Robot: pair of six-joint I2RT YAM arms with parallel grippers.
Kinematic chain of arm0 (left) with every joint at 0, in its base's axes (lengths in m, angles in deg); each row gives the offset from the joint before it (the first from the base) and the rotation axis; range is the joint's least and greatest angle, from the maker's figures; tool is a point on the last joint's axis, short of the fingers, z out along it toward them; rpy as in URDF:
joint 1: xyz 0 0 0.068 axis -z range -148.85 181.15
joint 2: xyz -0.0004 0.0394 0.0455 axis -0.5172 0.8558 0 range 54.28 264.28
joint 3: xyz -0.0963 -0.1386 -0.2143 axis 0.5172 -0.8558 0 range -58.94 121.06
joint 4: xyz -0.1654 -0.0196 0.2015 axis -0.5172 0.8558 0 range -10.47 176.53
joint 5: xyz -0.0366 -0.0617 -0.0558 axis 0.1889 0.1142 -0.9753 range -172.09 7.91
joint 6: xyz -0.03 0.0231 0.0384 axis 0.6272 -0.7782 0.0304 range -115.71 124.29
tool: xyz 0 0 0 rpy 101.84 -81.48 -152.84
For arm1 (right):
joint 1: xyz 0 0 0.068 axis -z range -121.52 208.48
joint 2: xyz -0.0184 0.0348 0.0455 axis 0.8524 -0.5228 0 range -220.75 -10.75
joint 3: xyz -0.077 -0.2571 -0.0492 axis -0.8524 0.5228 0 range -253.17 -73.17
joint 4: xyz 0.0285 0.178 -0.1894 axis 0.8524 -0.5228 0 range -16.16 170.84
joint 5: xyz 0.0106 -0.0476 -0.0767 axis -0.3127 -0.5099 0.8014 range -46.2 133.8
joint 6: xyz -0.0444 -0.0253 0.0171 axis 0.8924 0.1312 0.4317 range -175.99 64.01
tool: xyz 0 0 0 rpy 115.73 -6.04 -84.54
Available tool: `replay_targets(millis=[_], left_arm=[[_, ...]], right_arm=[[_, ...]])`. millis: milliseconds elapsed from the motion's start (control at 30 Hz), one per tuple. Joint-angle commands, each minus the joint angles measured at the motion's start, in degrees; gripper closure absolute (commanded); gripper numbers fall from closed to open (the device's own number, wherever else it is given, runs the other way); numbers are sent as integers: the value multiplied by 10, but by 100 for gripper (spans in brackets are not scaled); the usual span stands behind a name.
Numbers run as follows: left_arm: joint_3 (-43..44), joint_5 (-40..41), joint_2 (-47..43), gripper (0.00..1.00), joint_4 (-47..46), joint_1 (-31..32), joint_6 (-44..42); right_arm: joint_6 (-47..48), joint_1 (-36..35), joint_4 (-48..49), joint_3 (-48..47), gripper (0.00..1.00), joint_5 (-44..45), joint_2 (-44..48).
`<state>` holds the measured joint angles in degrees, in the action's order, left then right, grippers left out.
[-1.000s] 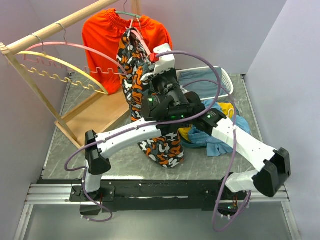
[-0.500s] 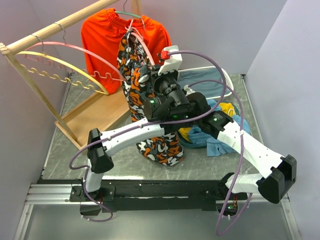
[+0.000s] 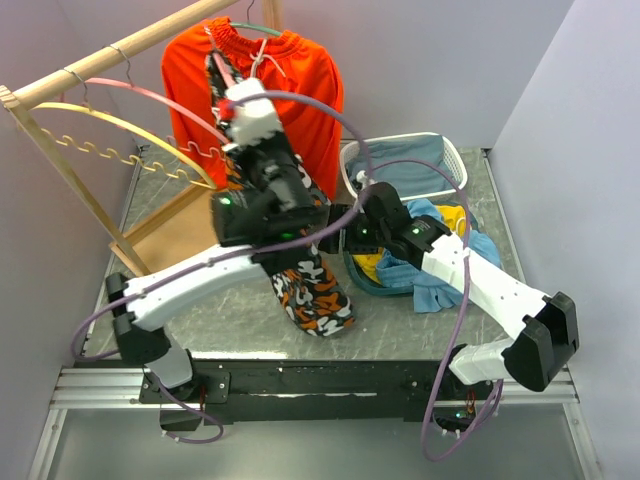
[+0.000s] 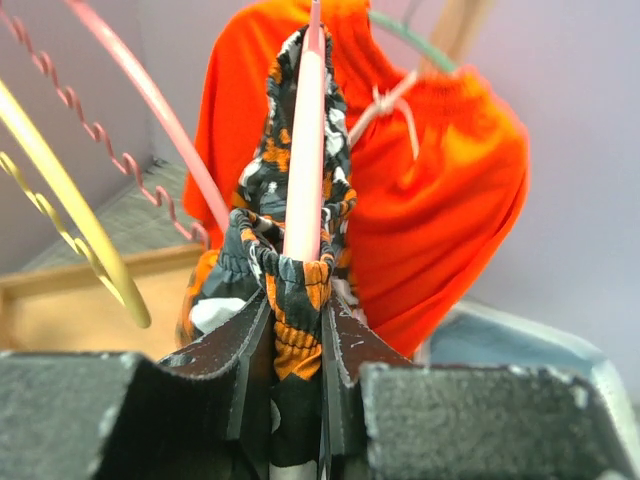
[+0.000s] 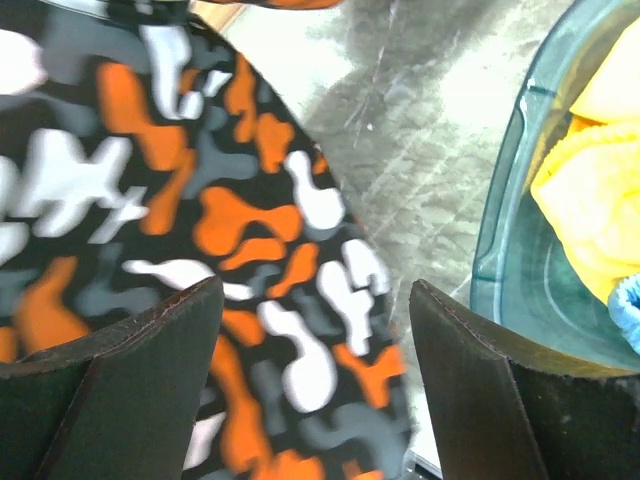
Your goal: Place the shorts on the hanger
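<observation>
The camouflage shorts hang in a long fold from the pink hanger down to the table. My left gripper is high at the rail, shut on the shorts' waistband, with the pink hanger's arm running up through the fabric. My right gripper is open and empty just right of the hanging shorts. In the right wrist view the print fills the space under and between its spread fingers, which do not touch it.
Plain orange shorts hang on a green hanger right behind. A yellow hanger hangs on the wooden rack. A white basket and a teal bin of cloths stand to the right.
My left gripper has moved left and up toward the rail, carrying the shorts' waistband along the pink hanger. The right gripper now shows, low and to the right of the shorts.
</observation>
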<state>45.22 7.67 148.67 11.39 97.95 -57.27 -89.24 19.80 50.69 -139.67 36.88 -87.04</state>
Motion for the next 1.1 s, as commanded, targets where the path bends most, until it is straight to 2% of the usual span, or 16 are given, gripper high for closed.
replay_targets(millis=[0, 100, 233, 333, 533, 833, 1067], left_arm=[[43, -25, -34, 99, 186, -19, 223], [89, -34, -8, 99, 168, -31, 220], [156, -46, 64, 99, 87, -33, 115], [218, -49, 112, 99, 72, -33, 86], [286, -57, 155, 99, 130, -43, 129], [315, -62, 180, 99, 146, -98, 152], [303, -68, 176, 99, 185, -135, 194]], right_arm=[[15, 3, 12, -46, 18, -6, -12], [19, 3, 8, -53, 18, -6, -18], [24, 2, 4, -59, 18, -9, -25], [28, 3, 1, -63, 18, -11, -27], [36, 3, -7, -68, 18, -7, -25], [47, 2, -19, -71, 18, 4, -21], [50, 3, -25, -76, 18, 2, -29]])
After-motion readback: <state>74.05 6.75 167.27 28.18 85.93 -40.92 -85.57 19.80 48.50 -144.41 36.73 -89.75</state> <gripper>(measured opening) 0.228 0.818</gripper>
